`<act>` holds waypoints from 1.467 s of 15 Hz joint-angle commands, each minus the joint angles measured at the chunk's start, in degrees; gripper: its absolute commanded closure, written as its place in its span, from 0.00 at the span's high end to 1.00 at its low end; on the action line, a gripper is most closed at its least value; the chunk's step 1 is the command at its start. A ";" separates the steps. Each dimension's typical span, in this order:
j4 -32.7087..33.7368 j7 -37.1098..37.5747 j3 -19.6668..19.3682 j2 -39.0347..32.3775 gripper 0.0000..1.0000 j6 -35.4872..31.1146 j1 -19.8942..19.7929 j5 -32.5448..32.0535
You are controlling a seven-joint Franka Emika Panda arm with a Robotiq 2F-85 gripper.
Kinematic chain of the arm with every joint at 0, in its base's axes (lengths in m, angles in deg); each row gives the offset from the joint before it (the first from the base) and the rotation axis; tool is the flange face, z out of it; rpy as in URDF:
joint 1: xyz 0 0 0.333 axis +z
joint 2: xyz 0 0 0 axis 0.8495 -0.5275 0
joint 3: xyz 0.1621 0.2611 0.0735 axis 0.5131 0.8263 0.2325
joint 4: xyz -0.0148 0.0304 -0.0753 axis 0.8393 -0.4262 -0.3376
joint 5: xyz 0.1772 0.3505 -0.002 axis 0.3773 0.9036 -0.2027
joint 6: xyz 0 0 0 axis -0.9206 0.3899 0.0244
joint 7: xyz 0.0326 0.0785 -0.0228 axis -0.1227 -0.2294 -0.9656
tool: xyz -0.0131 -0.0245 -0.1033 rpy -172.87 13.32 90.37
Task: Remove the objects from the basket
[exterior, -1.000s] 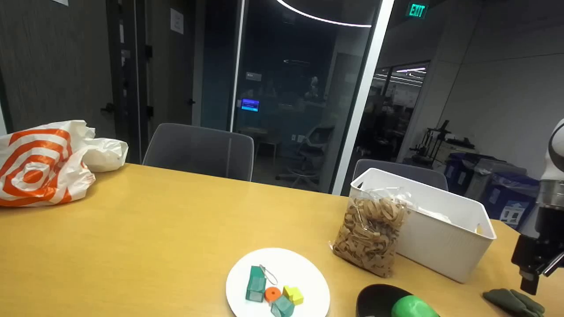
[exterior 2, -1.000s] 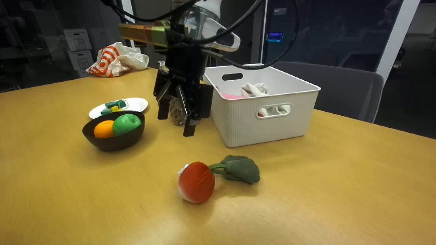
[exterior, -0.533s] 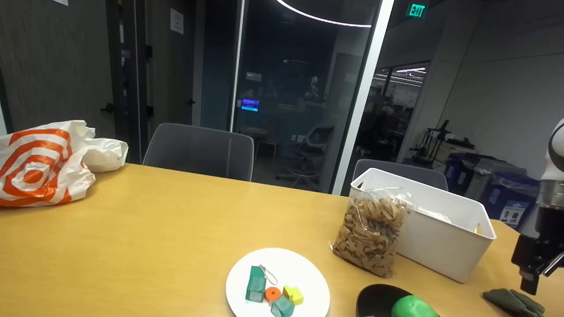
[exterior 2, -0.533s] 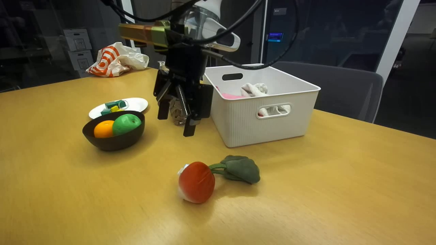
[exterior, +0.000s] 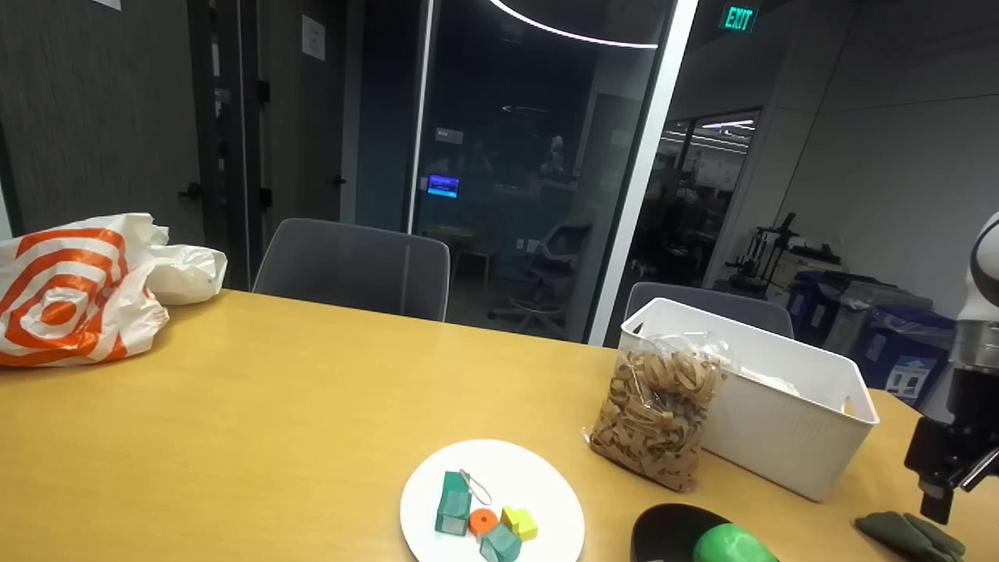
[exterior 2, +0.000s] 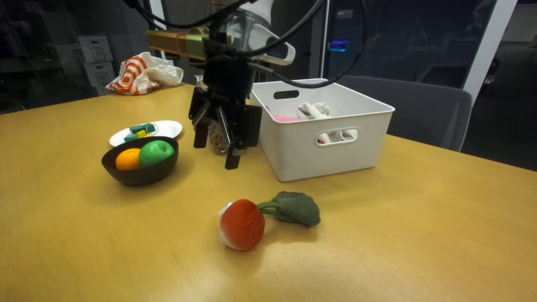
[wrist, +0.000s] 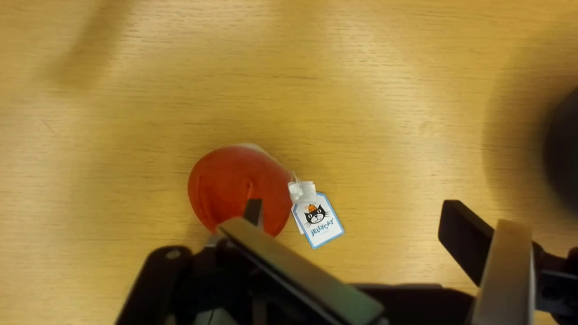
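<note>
Here, the gripper hangs with fingers spread outside the white basket, which holds white cloth and a pink item.

In an exterior view, Panda arm cropped by upper edge; wrist above gripper, a black cable looping alongside. Gripper hangs in mid-air, pointing down. Fingers spread wide in wrist view, broad gap between them. In an exterior view, the arm's white link cropped at right edge.
</note>
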 commanded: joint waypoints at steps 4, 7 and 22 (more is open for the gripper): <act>4.37 -1.80 0.88 -1.48 1.00 -7.16 0.82 0.97; 9.09 -2.31 1.15 -4.77 1.00 -11.34 1.75 3.43; 28.12 -2.46 4.60 -29.35 1.00 -23.45 2.35 7.63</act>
